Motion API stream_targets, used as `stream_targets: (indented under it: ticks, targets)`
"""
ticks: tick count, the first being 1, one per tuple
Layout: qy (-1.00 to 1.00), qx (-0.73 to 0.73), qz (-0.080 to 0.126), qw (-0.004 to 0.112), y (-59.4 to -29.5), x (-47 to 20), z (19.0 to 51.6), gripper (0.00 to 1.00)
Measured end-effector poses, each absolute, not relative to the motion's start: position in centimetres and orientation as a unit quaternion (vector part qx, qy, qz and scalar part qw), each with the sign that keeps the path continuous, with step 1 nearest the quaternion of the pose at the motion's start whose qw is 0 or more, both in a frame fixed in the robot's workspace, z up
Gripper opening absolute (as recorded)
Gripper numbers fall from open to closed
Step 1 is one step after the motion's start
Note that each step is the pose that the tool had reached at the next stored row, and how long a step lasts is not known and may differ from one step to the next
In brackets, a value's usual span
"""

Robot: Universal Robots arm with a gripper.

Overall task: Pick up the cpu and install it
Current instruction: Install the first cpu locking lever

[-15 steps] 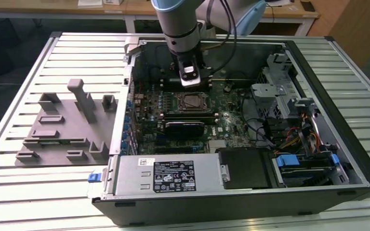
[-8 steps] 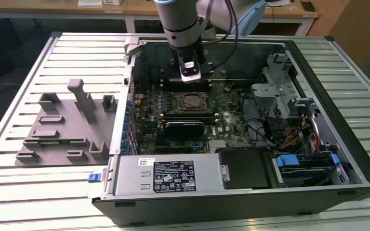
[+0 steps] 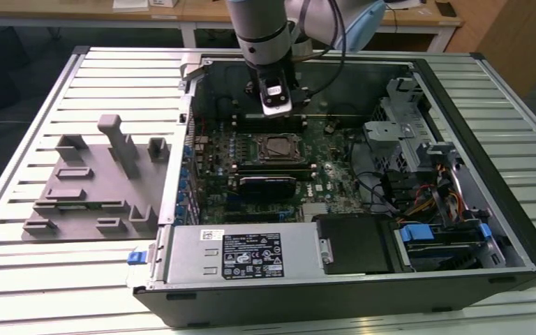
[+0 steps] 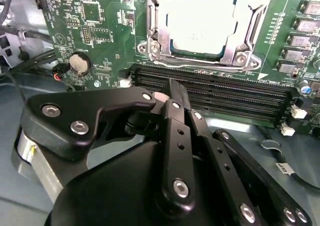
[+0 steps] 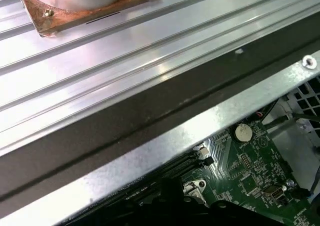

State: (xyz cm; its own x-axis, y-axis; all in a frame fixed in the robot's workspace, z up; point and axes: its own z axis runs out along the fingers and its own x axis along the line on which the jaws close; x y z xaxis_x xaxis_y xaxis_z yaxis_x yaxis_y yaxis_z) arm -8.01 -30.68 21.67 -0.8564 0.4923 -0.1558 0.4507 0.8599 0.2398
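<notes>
**CPU seated in socket, arm above the case**

A ribbed metal counter [image 3: 26,279] carries the open black steel computer case [image 3: 343,307]. On its green motherboard [image 4: 100,31], the flat silver square cpu [image 4: 200,23] lies inside the socket frame [image 4: 152,33]. The black gripper [image 4: 167,93] hovers nearby, jaws closed together, holding nothing.

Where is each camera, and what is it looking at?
Exterior view: off the arm, looking down into the open computer case; the arm and pincer hang over the motherboard.
Second wrist view: rides on the arm, looking past the black pincer at the cpu lying in its socket.
First wrist view: rides on the arm, looking across the case rim to the ribbed table.
Both wrist views share the round coin battery.
</notes>
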Motion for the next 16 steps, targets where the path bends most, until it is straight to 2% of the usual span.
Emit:
stream_targets:
  ticks: [3, 9, 16]
  targets:
    - [0.959, 0.246, 0.096, 0.103, -30.7, -8.0, 21.7, 0.11]
    - [0.963, 0.247, 0.07, 0.078, -30.6, -7.8, 21.6, 0.11]
    - [0.966, 0.246, 0.042, 0.076, -30.7, -7.0, 21.5, 0.11]
